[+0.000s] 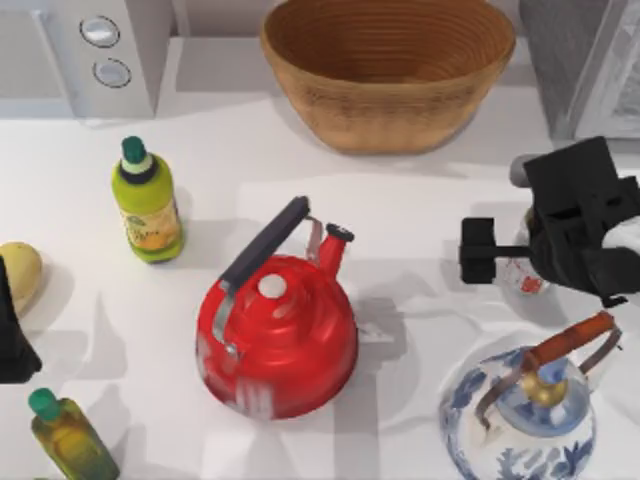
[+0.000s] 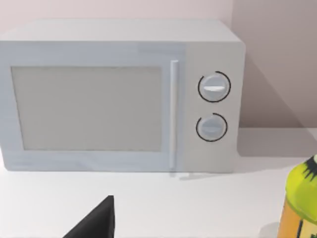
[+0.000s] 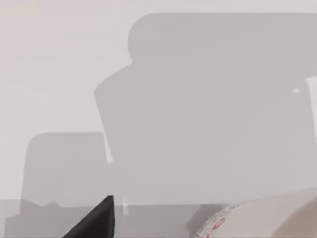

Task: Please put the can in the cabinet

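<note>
The can (image 1: pixel 522 278), a small white tin with red marks, stands at the table's right side and is mostly covered by my right arm. My right gripper (image 1: pixel 515 255) hovers over it, open, with one black finger (image 1: pixel 478 250) a little to the can's left and apart from it. A sliver of the can (image 3: pixel 214 227) and one fingertip (image 3: pixel 96 220) show at the edge of the right wrist view. The grey cabinet (image 1: pixel 585 60) with its pale door panel sits at the back right corner. My left gripper (image 1: pixel 10 335) is parked at the table's left edge.
A red kettle (image 1: pixel 278 340) stands mid-table and a blue-and-white kettle (image 1: pixel 525 415) at the front right, close to the can. A wicker basket (image 1: pixel 388 70) is at the back. The white microwave (image 1: pixel 100 50) (image 2: pixel 119 94) and green-capped bottles (image 1: pixel 148 200) (image 1: pixel 70 440) are on the left.
</note>
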### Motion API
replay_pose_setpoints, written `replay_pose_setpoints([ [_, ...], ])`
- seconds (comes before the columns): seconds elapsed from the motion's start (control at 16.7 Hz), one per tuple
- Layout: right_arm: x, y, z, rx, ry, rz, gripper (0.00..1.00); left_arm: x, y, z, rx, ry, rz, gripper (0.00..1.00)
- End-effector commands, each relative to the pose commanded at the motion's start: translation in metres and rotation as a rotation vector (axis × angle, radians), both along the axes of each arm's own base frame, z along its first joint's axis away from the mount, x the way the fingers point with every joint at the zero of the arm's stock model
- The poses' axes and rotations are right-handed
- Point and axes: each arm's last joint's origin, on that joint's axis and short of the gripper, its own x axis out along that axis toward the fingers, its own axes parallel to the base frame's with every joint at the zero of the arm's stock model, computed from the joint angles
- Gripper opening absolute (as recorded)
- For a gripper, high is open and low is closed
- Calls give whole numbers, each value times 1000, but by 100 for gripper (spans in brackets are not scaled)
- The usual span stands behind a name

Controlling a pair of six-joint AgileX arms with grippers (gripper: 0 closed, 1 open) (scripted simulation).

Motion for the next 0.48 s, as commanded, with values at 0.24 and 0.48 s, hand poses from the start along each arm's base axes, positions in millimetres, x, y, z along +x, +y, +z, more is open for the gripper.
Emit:
replay_pose_setpoints([
  [0.24,0,0,0,0,0,0,77,0,0,0,0,0,0,100],
  [0.48,0,0,0,0,0,0,47,0,0,0,0,0,0,100],
])
